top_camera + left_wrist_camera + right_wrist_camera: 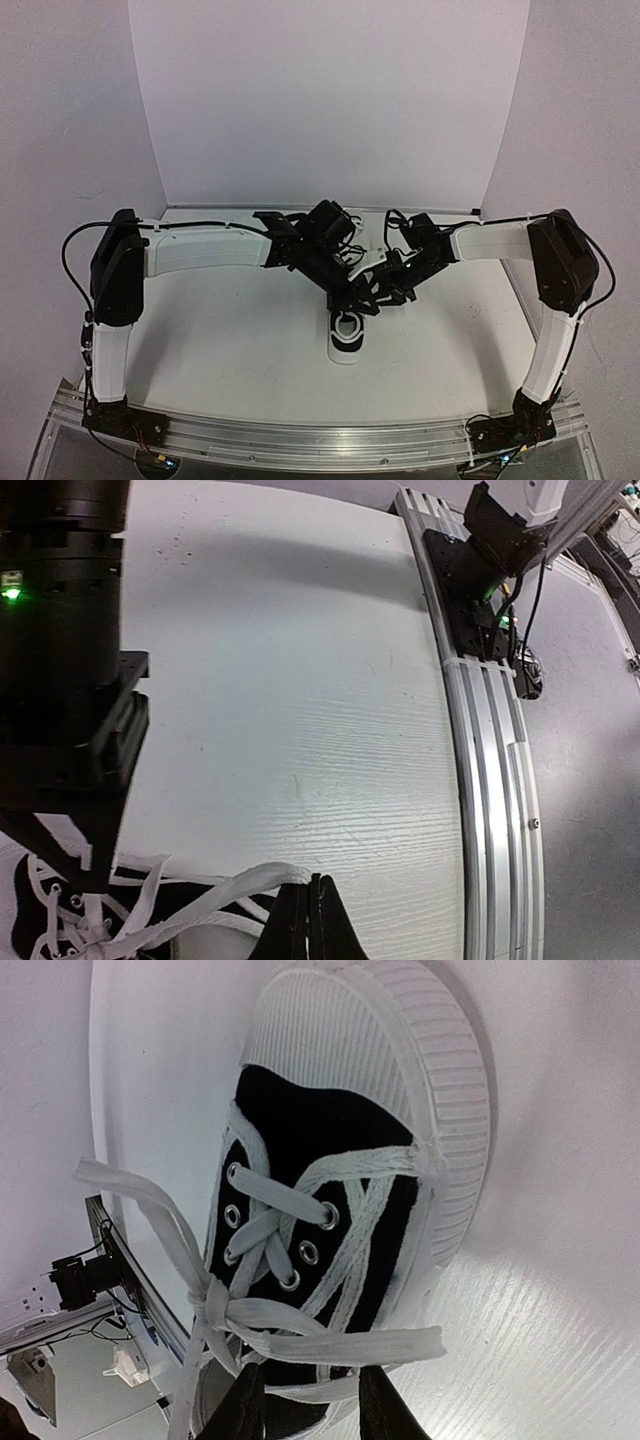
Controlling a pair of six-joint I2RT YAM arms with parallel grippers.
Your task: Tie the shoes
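Gaping right pincer (310,1385) straddles the shoe's (300,1130) lace (270,1315); left pincer (311,888) clamps that lace nearby.

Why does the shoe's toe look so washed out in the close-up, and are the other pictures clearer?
Right wrist view: the shoe sits very close, its white toe cap glaring. Left wrist view: table grain sharp, left gripper a black silhouette. Top view: even light, arms hiding most of the shoe.
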